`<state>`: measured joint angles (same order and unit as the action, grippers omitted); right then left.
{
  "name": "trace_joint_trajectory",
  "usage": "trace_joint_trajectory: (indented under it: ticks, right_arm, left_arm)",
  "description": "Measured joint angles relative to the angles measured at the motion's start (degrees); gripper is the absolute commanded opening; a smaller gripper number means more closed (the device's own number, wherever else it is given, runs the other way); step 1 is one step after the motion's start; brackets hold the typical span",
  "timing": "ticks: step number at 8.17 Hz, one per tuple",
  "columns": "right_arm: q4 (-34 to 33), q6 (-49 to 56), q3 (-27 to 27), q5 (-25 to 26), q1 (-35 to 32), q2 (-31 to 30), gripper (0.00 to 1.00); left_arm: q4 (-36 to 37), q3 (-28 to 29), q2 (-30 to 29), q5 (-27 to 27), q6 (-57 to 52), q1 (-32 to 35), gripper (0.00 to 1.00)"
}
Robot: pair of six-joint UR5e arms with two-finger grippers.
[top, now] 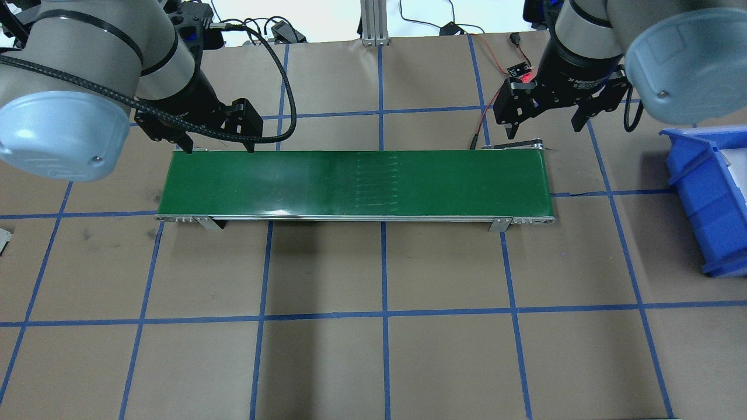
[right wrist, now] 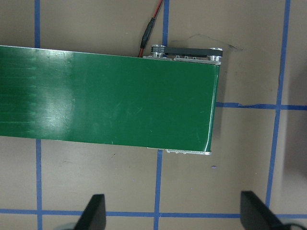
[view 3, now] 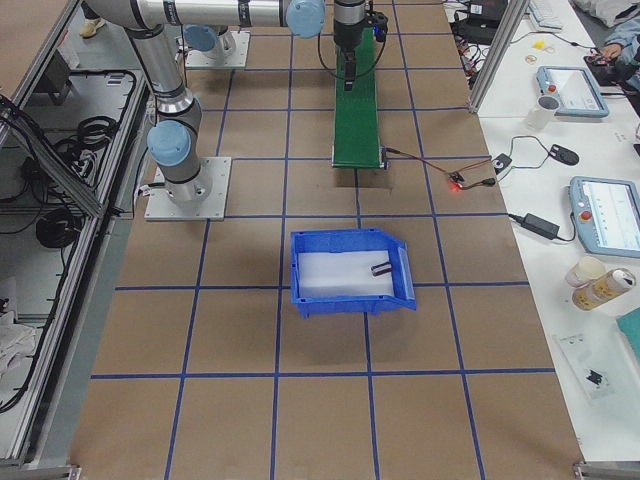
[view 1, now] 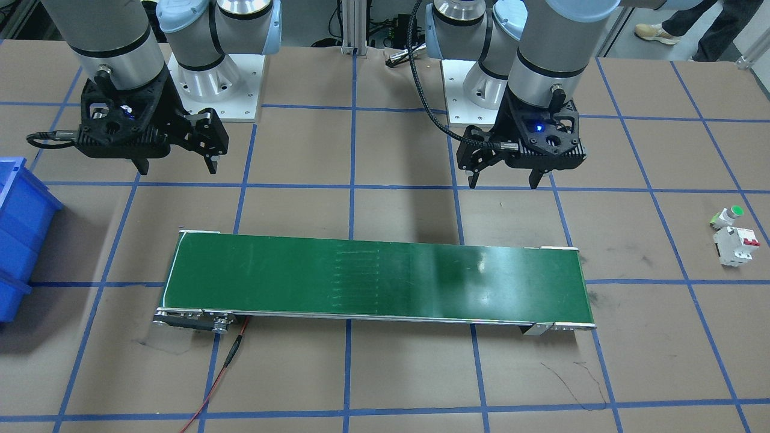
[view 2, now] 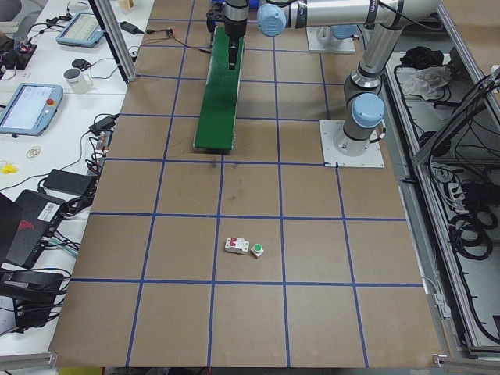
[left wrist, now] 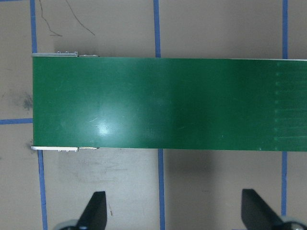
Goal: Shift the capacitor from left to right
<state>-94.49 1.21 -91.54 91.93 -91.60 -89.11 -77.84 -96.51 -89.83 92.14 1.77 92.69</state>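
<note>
Hands: the left hand (top: pixel 219 144) hangs raised above the worktop (top: pixel 443 274), near the left end of the green conveyor belt (top: pixel 356 184). Its fingers (left wrist: pixel 96 211) are spread wide apart with nothing between them. The right hand (top: pixel 545 129) hangs at a similar height near the belt's right end. Its fingers (right wrist: pixel 96 211) are also spread apart and hold nothing. Neither hand touches the belt or the worktop.

Capacitor (view 3: pixel 380 269): seen only in the exterior right view, as a small dark piece lying on its side on the pale floor of the blue bin (view 3: pixel 350 303). It rests in the part of the bin nearer the operators' edge of the worktop, close to that wall. Its markings are too small to make out.

Bin: stands on the worktop beyond the belt's right end, toward the right edge.

Relation: the capacitor lies well apart from the right hand, lower and further toward the right edge. The whole length of the belt separates it from the left hand.

Other items: a white breaker (view 1: pixel 735 245) with red tabs and a green-capped push button (view 1: pixel 728 215) lie just beside each other toward the left edge, well apart from the belt. A red wire (view 1: pixel 222 373) runs from the belt's right end toward the operators' edge.
</note>
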Motion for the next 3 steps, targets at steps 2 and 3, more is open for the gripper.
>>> trace_joint_trajectory:
  ticks: [2, 3]
  right_arm:
    - [0.0, -0.1, 0.0, 0.0, -0.2, 0.0, 1.0]
    - [0.0, -0.1, 0.0, 0.1, -0.2, 0.0, 1.0]
  left_arm:
    - [-0.2, 0.0, 0.2, 0.1, 0.0, 0.0, 1.0]
    - [-0.2, 0.0, 0.3, 0.2, 0.0, 0.0, 1.0]
